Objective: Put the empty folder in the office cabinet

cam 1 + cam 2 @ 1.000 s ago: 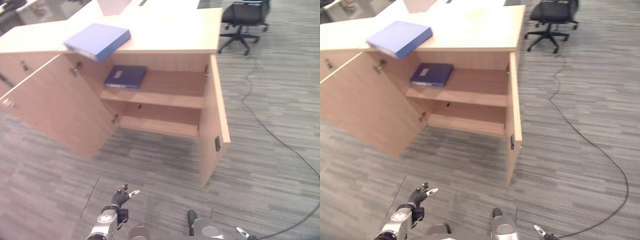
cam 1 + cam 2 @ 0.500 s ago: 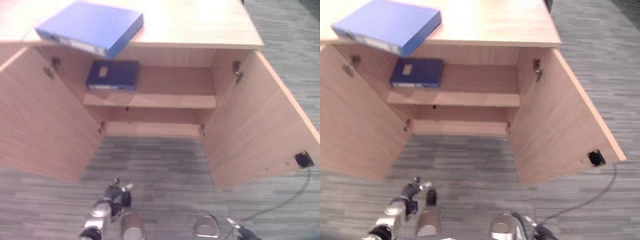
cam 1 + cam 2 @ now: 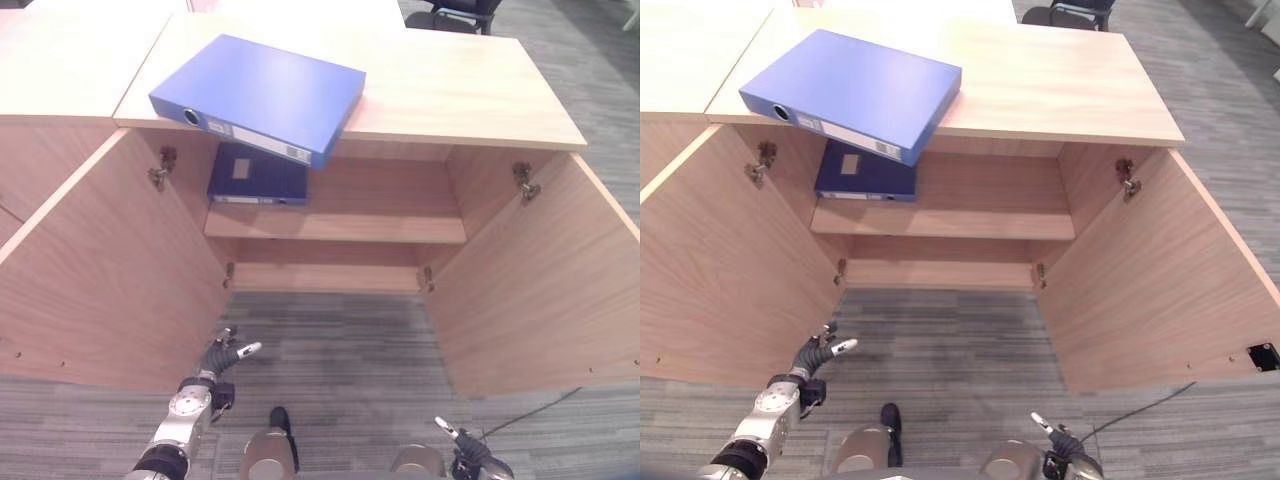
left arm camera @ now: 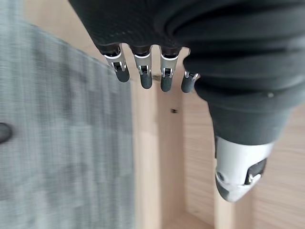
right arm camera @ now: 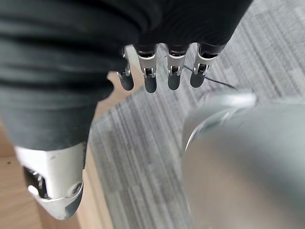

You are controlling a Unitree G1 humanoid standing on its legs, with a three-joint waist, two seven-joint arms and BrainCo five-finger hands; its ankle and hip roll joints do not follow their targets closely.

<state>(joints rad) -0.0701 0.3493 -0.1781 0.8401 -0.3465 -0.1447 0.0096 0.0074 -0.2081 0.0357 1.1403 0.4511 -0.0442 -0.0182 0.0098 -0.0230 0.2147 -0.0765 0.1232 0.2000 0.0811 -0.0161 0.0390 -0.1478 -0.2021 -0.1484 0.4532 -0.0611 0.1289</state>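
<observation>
A bright blue folder (image 3: pixel 262 96) lies flat on top of the wooden office cabinet (image 3: pixel 480 100), one corner jutting past the front edge. The cabinet's two doors stand wide open. A darker blue folder (image 3: pixel 258 180) rests on the left of the upper shelf (image 3: pixel 380 222). My left hand (image 3: pixel 222 357) hangs low over the carpet in front of the left door, fingers relaxed and holding nothing. My right hand (image 3: pixel 1055 432) shows at the lower edge, also open and empty. Both wrist views show straight fingers (image 4: pixel 143 71) with nothing between them.
The left door (image 3: pixel 100 270) and the right door (image 3: pixel 545 290) flank a strip of grey carpet (image 3: pixel 330 340) before the cabinet. The lower shelf (image 3: pixel 325 277) is bare. An office chair (image 3: pixel 1070 12) stands behind the cabinet.
The camera has swung and lifted, so the cabinet now sits centred with both doors in view. My left hand stays low with the same relaxed pose.
</observation>
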